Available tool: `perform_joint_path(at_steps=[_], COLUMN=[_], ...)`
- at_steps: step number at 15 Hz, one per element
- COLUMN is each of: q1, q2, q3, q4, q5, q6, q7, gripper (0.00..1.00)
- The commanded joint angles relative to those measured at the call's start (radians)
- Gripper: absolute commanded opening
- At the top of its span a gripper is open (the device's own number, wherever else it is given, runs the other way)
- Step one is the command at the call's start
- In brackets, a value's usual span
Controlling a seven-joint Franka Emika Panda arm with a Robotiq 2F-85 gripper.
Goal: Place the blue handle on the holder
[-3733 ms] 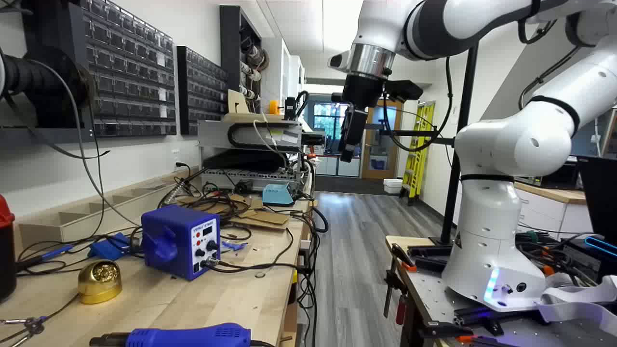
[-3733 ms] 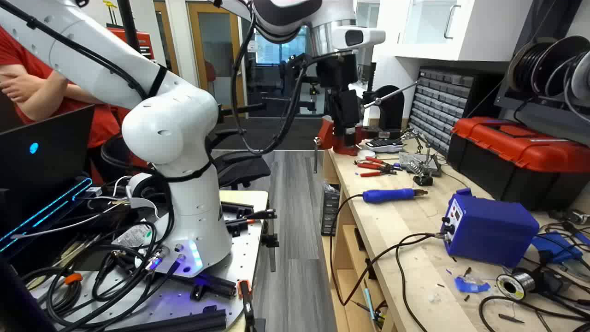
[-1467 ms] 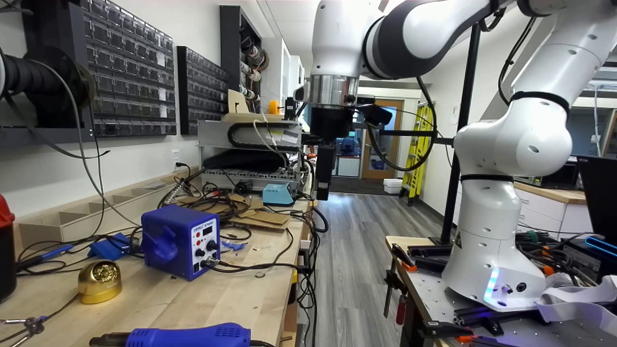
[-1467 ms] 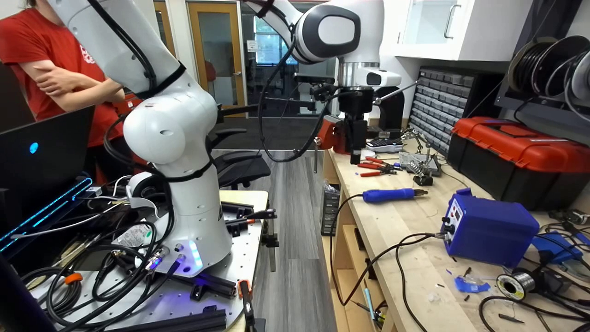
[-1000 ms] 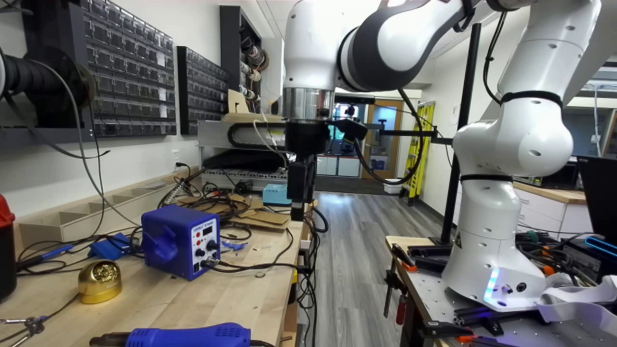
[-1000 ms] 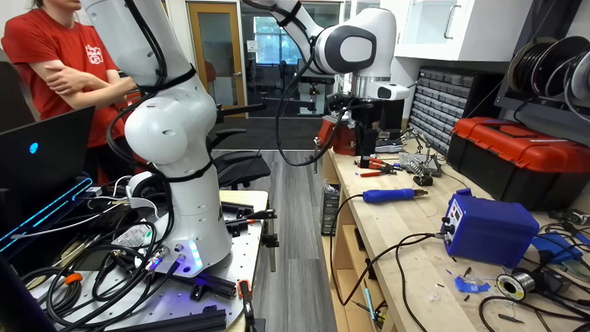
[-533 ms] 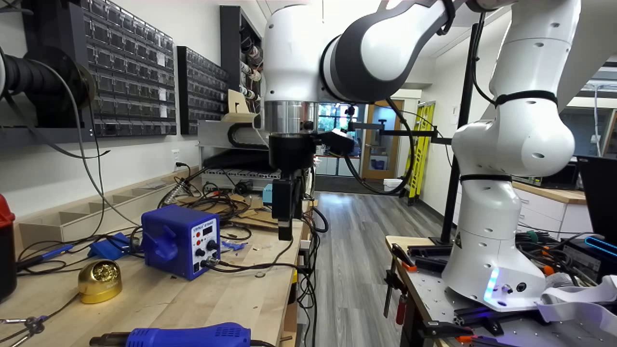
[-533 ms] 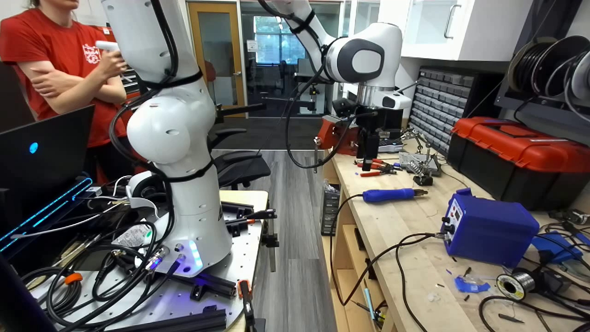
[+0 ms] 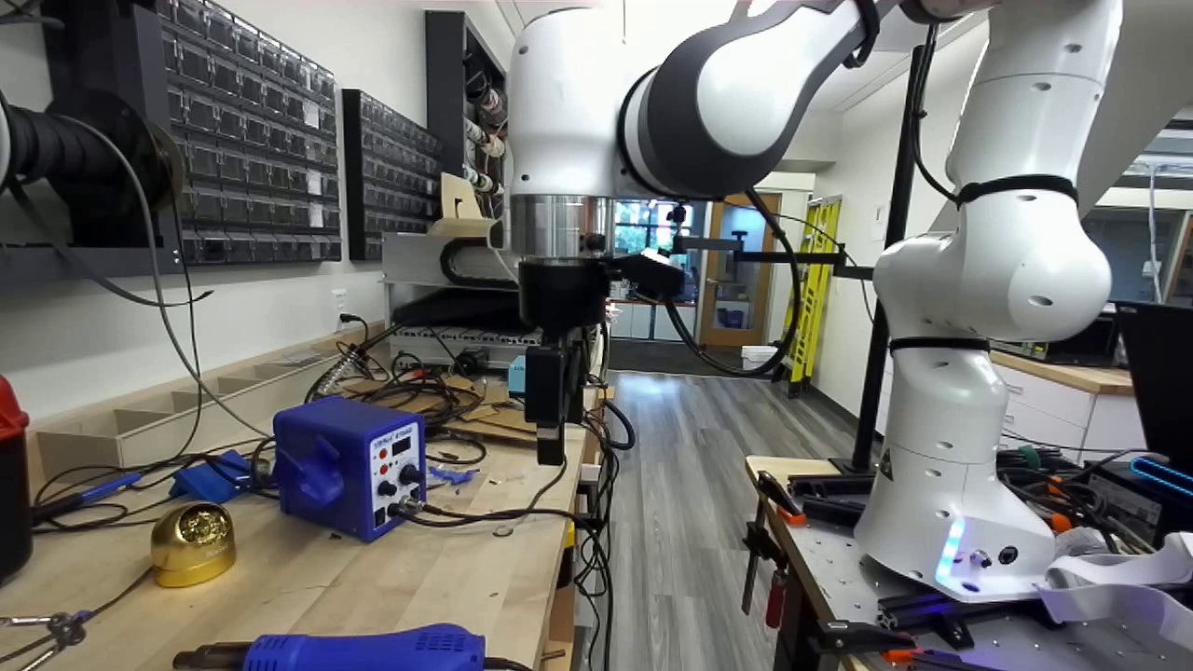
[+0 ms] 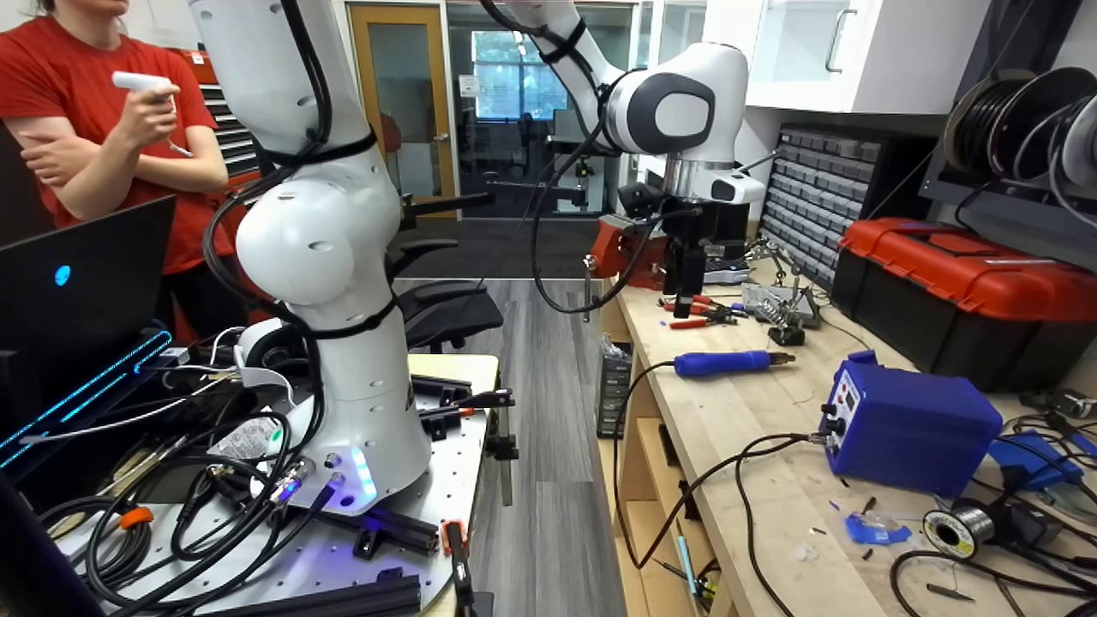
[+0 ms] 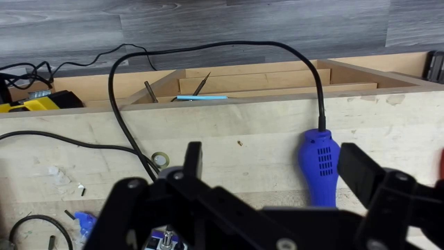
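The blue handle [image 9: 363, 650] lies on the bench with a dark nozzle and a black cord. It also shows in an exterior view [image 10: 724, 363] and in the wrist view [image 11: 318, 166], where its lower part is hidden by my gripper. My gripper [image 11: 270, 156] is open and empty, pointing down above the bench. In the wrist view the handle appears between the fingers, close to the right one. The gripper also shows in both exterior views [image 9: 550, 445] [image 10: 683, 304]. A blue bracket [image 9: 315, 471] on the side of the blue box unit [image 9: 349, 466] looks like the holder.
A gold tip cleaner [image 9: 194, 548] stands near the blue unit. Red-handled pliers [image 10: 698, 310], a red vise [image 10: 630, 253] and a red-lidded toolbox [image 10: 968, 274] are on the bench. The handle's cord [image 11: 222, 44] loops past the bench's edge. A person [image 10: 111, 128] stands behind the arm.
Over the earlier frames my gripper came down and swung over the bench, upright. In the last half second the arm is nearly still. The person's hand with a white device moved.
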Motion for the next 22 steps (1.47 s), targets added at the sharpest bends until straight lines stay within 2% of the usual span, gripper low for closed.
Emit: perform_joint_path(at_steps=[1,9,22], q1=[0.020,0.072,0.112], q2=[0.030,0.173,0.453], q3=[-0.009,-0.008,-0.042], q4=[0.009,0.077,0.332], q5=[-0.018,-0.027,-0.013], q6=[0.023,0.076,0.066], q7=[0.026,0.004,-0.157], gripper=[1.00,1.00,1.00])
